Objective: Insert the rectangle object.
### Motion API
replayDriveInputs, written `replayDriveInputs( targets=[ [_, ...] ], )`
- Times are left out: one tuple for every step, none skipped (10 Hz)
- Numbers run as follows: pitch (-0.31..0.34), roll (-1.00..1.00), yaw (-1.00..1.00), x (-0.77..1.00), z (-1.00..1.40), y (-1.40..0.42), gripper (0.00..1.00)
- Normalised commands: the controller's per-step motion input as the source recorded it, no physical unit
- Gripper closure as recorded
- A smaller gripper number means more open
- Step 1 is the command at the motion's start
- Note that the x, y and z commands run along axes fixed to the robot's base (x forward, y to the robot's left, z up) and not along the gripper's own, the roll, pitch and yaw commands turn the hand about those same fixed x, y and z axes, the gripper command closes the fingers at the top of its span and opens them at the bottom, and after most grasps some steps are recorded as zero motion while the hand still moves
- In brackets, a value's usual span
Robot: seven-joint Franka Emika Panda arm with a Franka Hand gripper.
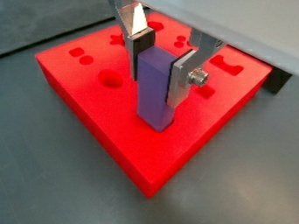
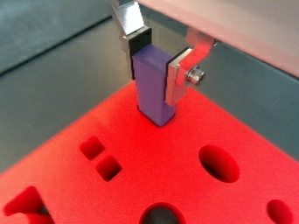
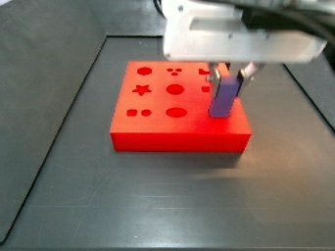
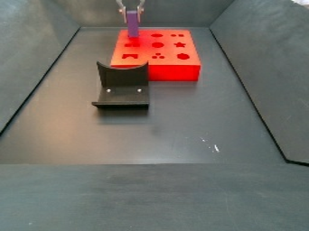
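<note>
The rectangle object (image 1: pixel 156 101) is a slim purple bar held upright between the fingers of my gripper (image 1: pixel 162 66), which is shut on its upper part. Its lower end stands in the top of the flat red block (image 1: pixel 105 109) near one corner; how deep it sits cannot be told. Another wrist view shows the same: gripper (image 2: pixel 158 66), bar (image 2: pixel 155 92), block (image 2: pixel 152 166). In both side views the gripper (image 3: pixel 225 71) (image 4: pixel 130 13) hangs over a corner of the block (image 3: pixel 177 127) (image 4: pixel 169 59) with the bar (image 3: pixel 224 98) (image 4: pixel 132 30) under it.
The red block has several shaped holes, such as a round one (image 2: pixel 218 163) and a star (image 3: pixel 140 90). The dark fixture (image 4: pixel 121 87) stands on the floor close to the block. Sloping dark walls (image 4: pixel 36 72) close in the grey floor on both sides.
</note>
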Motion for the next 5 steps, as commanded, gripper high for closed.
replayDriveInputs(
  targets=[
    [0.143, 0.00, -0.06, 0.09, -0.65, 0.00, 1.00],
    [0.131, 0.00, -0.08, 0.02, -0.60, 0.00, 1.00],
    [0.123, -0.03, -0.05, 0.00, -0.25, 0.00, 1.00],
    [0.004, 0.00, 0.00, 0.00, 0.00, 0.00, 1.00],
    [0.000, 0.00, 0.00, 0.00, 0.00, 0.00, 1.00]
  ],
)
